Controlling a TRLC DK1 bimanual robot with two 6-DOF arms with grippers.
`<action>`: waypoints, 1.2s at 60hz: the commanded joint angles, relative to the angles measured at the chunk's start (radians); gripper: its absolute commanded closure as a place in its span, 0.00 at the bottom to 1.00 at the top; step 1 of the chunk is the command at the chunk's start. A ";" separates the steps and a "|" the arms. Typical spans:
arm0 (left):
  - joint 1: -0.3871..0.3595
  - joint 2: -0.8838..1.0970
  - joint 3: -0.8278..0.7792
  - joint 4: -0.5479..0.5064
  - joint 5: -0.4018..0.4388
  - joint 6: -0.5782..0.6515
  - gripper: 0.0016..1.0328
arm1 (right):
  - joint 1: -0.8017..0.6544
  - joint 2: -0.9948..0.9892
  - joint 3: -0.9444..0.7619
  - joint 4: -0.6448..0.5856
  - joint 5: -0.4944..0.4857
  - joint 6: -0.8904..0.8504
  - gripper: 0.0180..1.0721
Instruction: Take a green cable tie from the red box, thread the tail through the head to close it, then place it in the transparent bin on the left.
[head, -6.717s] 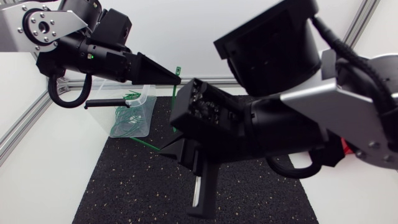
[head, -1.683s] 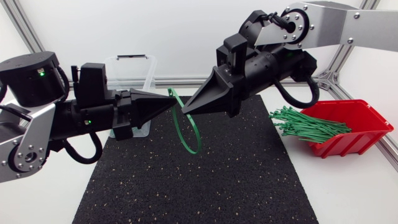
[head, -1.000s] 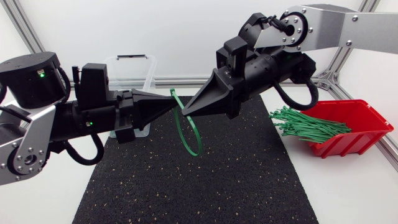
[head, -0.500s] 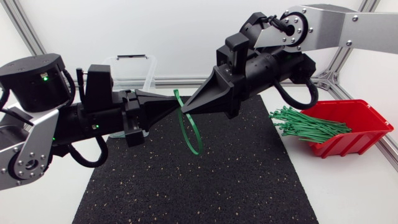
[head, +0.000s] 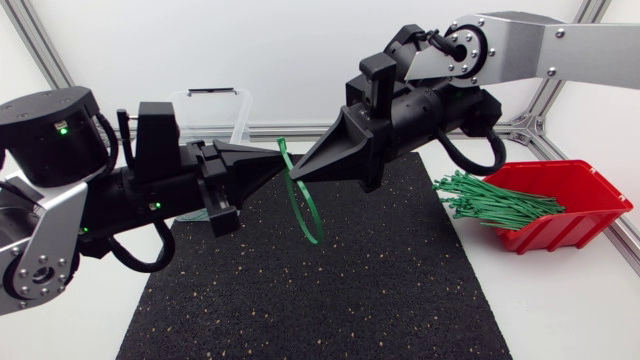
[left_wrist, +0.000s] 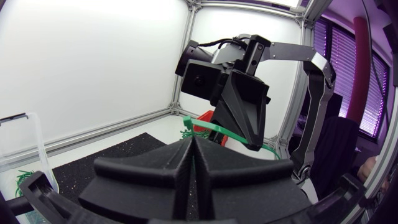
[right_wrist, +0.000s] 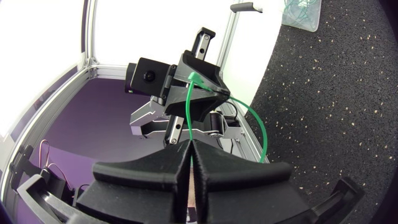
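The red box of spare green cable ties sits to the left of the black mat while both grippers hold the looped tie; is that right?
Not quite: the head view shows the red box to the right of the black mat. The left gripper and right gripper do hold the looped tie.

The head camera is fixed above the table and looks down on the whole black mat (head: 300, 290) from some way off. The left wrist camera sits close behind the left gripper (left_wrist: 194, 144) and faces right across the table. The right wrist camera sits close behind the right gripper (right_wrist: 189, 149) and faces left. All three views share the green cable tie (head: 305, 205) where the two gripper tips meet.
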 joint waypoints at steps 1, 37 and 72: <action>-0.014 -0.022 -0.025 0.019 0.001 0.016 0.97 | -0.013 0.020 0.022 -0.009 -0.016 0.026 0.95; -0.035 -0.017 -0.048 0.094 -0.032 0.027 0.97 | -0.007 0.036 0.008 -0.011 -0.059 0.031 0.95; -0.090 -0.084 -0.070 0.102 -0.117 0.090 0.97 | -0.022 0.034 0.023 -0.017 -0.059 0.031 0.95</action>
